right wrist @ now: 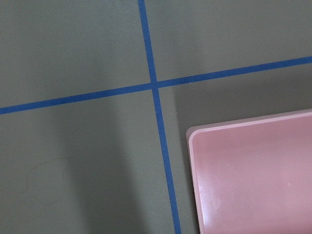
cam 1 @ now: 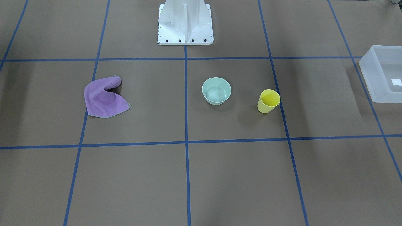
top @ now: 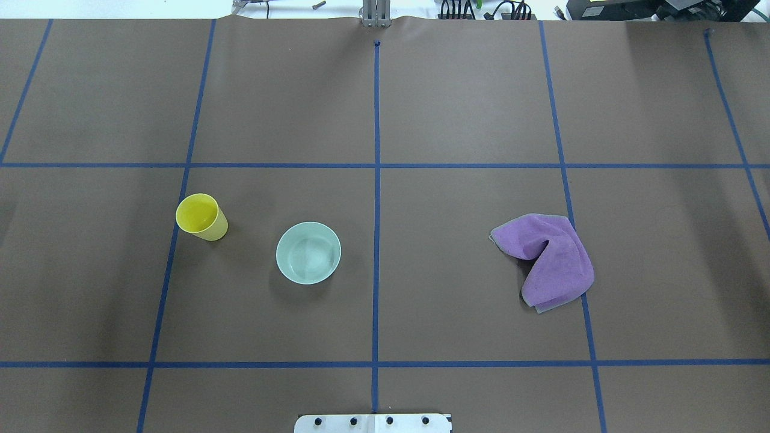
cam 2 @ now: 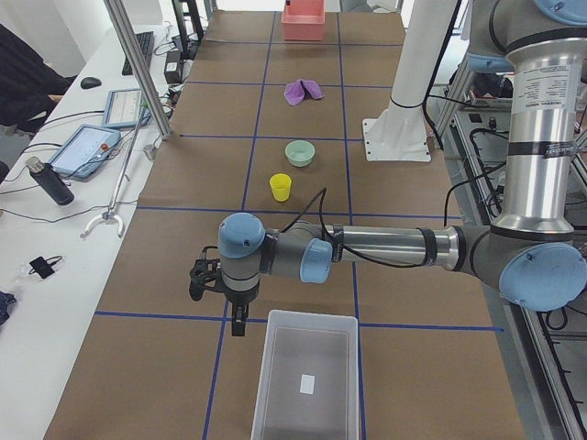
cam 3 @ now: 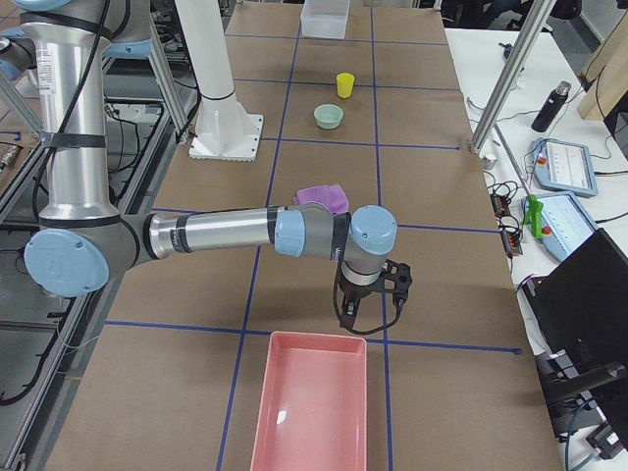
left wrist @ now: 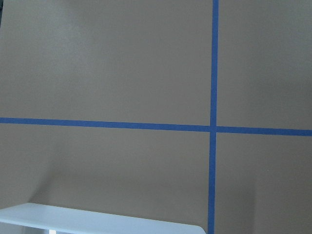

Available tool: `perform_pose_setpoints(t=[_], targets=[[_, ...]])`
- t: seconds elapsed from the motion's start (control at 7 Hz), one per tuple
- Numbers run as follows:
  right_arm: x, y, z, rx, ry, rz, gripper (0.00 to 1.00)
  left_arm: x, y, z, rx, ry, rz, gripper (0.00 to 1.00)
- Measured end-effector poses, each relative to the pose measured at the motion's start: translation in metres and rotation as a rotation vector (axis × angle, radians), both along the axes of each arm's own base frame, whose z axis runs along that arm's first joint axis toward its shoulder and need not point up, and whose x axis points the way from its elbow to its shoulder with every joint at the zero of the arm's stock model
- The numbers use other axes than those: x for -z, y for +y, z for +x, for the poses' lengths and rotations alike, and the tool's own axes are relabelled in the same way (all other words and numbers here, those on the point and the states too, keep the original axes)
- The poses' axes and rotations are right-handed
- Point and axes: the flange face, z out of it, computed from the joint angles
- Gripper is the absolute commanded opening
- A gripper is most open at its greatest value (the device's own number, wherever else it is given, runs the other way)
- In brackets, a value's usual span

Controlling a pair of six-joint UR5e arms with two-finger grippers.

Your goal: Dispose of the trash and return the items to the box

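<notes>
Yellow tumbler cup [cam 1: 268, 101]: upright, mouth up, empty as far as we can see, standing on the bench [cam 1: 235, 175] on the robot's left half, just beside a blue tape line. We judge it light, stiff thin plastic with a smooth, slippery tapered wall; best taken by pinching the rim, one finger inside, or across the body low down, gently, since it could tip or squirt free. Mint-green bowl [cam 1: 216, 91]: upright, empty, near the cup toward the centre line, the two apart. Likewise light and rigid in our judgement; too wide to span comfortably, so a rim pinch suits it. Translucent box [cam 2: 307, 353]: at the bench's far left end, well apart from both items, open-topped, with a small white label on its floor. Left tool [cam 2: 238, 326]: hanging over the bench just beside the box's corner, pointing down, holding nothing we can see; spread or pressed together, we cannot tell. Right tool [cam 3: 346, 319]: poised near a pink tray [cam 3: 309, 402] at the opposite end; its state we cannot tell either. Purple cloth [cam 1: 105, 99]: crumpled on the robot's right half, soft and limp. Surface: flat brown covering gridded with blue tape, matte, likely offering fair friction. Room: white robot base [cam 1: 185, 23] at the bench's middle edge; a side table with tablets and a bottle runs along the operators' side.
</notes>
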Motion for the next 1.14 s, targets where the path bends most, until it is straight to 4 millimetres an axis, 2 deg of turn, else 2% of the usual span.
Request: perform_pose_setpoints(t=[0.14,0.29,0.43,0.71,0.86,1.0,1.14], targets=[[0.001,-0.001,0.0,-0.001,0.001,0.002,1.0,0.014,-0.003,0.005,-0.009,0.004,0.028,0.98],[0.002,-0.001,0.0,-0.002,0.001,0.003,1.0,0.038,-0.008,0.022,-0.035,0.01,0.09,0.98],[0.002,-0.001,0.0,-0.003,0.0,0.001,1.0,0.069,-0.019,0.055,-0.065,0.03,0.142,0.98],[0.005,-0.002,0.0,-0.007,-0.001,0.003,1.0,0.139,-0.055,0.162,-0.035,0.119,0.072,0.98],[0.006,-0.004,0.0,-0.007,-0.001,0.004,1.0,0.179,-0.065,0.228,0.027,0.177,-0.028,0.98],[0.006,-0.005,-0.001,-0.007,0.0,0.004,1.0,0.211,-0.06,0.28,0.068,0.228,-0.088,0.98],[0.006,-0.005,-0.001,-0.008,0.001,0.004,1.0,0.231,-0.046,0.324,0.075,0.26,-0.104,0.98]])
